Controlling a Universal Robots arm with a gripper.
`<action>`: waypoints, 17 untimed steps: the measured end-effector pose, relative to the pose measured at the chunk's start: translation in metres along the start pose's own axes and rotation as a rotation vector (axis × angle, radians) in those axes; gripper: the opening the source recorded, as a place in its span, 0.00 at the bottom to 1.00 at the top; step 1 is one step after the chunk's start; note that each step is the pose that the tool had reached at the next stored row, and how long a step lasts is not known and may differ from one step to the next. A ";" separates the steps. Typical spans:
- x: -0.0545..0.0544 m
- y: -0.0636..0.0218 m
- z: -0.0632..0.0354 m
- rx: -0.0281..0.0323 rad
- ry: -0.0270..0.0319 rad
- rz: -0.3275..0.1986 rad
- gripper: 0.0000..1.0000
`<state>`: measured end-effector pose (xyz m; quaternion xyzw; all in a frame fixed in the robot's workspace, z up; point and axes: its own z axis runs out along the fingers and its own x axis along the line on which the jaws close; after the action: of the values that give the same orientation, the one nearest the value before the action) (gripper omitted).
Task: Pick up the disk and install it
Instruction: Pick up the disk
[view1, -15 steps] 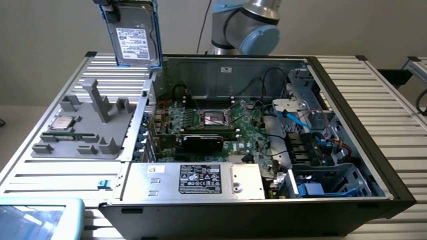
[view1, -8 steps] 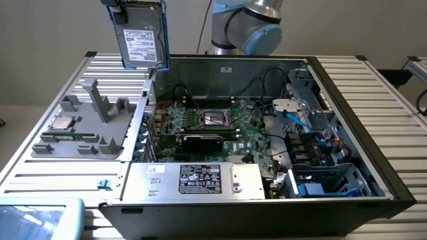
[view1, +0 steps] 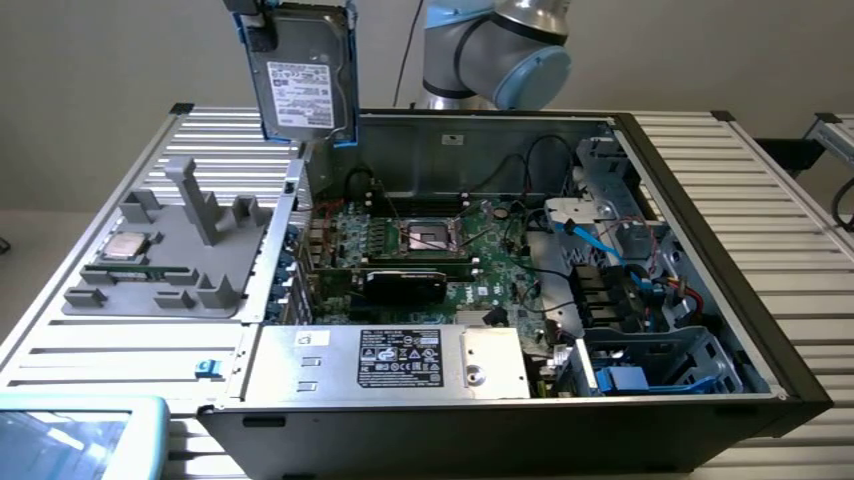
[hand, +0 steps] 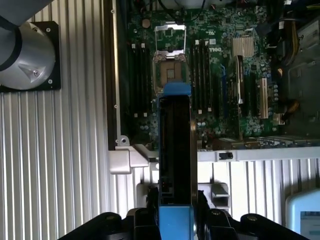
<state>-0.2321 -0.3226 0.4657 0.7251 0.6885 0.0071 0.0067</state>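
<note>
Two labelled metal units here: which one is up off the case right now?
The disk with the white barcode label and blue rails, held upright in the fingers; the grey box with the black label sits inside the case.

The arm (view1: 497, 50) is silver-grey, its thick rounded joints capped in pale blue. Its round silver base (hand: 27, 55) sits on a black square plate (hand: 50, 82) with corner screws. The tool (hand: 176, 212) is black.

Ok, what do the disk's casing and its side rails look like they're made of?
The disk is likely metal: dull silver-grey casing, with a white printed label that looks like paper. Its carrier rails are probably plastic: saturated blue, with a smooth moulded look.
</note>
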 end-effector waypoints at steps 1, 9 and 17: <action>-0.002 0.0035 -0.0003 0.0002 -0.0001 0.000 0.37; -0.018 0.0303 -0.0009 0.0011 0.0030 0.000 0.37; -0.036 0.0496 -0.0005 0.0013 0.0122 0.000 0.37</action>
<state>-0.1845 -0.3610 0.4670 0.7251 0.6885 0.0110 0.0020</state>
